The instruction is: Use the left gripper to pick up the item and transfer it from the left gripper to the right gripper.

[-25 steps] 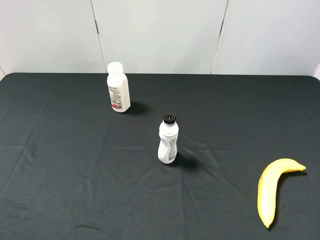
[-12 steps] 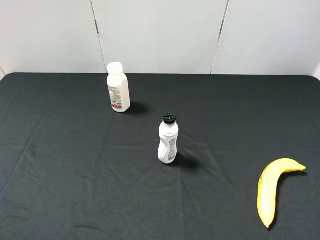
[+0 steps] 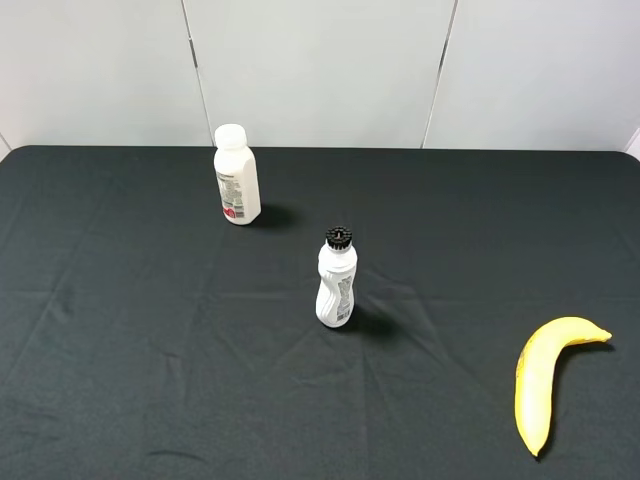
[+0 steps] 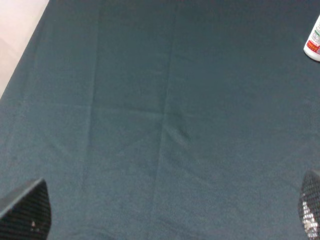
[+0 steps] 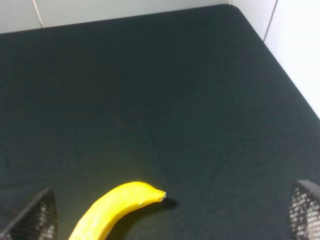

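Note:
The yellow banana (image 3: 538, 385) lies on the black cloth at the front right of the table, one end toward the right edge. Its end also shows in the right wrist view (image 5: 117, 207). Neither arm shows in the exterior high view. In the left wrist view my left gripper (image 4: 167, 215) is open, its two mesh fingertips (image 4: 27, 210) wide apart over bare cloth, far from the banana. In the right wrist view my right gripper (image 5: 170, 212) is open and empty, with the banana's end lying below, between its fingertips (image 5: 305, 210).
A white bottle with a black ribbed cap (image 3: 337, 285) stands near the table's middle. A white bottle with a white cap (image 3: 237, 178) stands at the back left; its base shows in the left wrist view (image 4: 314, 42). The black cloth (image 3: 150, 350) has creases. White wall panels stand behind.

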Motion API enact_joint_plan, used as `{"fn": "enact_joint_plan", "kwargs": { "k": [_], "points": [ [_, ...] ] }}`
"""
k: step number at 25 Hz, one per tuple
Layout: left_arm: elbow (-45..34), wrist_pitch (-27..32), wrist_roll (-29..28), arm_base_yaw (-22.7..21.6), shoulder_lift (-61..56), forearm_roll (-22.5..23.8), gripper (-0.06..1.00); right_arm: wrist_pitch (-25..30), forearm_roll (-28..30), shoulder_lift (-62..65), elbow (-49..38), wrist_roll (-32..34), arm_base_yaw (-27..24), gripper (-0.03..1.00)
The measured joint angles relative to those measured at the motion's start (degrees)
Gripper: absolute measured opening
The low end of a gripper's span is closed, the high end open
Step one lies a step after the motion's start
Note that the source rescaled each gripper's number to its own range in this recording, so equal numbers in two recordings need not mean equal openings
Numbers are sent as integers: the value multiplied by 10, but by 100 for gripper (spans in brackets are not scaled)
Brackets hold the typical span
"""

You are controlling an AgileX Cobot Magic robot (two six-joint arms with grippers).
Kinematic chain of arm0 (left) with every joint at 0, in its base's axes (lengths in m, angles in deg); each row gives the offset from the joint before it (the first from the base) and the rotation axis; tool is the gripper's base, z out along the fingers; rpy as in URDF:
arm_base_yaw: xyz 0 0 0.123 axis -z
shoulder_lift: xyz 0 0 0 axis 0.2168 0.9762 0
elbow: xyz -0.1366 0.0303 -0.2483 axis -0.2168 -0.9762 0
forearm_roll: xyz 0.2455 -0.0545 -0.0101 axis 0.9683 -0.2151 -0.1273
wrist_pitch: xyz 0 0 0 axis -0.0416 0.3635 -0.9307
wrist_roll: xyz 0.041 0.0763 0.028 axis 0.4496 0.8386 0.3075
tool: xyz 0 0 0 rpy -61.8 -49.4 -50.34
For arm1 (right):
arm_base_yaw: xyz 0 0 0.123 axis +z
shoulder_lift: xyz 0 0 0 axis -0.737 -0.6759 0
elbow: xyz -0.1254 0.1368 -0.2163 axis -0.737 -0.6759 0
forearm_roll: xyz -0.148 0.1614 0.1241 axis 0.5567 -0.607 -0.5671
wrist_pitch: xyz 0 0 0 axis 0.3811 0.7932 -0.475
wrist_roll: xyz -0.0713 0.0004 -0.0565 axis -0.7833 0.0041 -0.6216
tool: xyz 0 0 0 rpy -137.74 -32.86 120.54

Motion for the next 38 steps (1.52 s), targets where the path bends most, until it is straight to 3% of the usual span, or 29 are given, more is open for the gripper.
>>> {"fn": "enact_joint_plan", "kwargs": {
  "k": [6, 12, 38],
  "points": [
    [0, 0, 0, 0, 0, 0, 100, 0, 0, 1, 0, 1, 84, 100],
    [0, 0, 0, 0, 0, 0, 100, 0, 0, 8, 0, 1, 133, 100],
    [0, 0, 0, 0, 0, 0, 100, -1, -3, 9, 0, 1, 134, 100]
  ]
}}
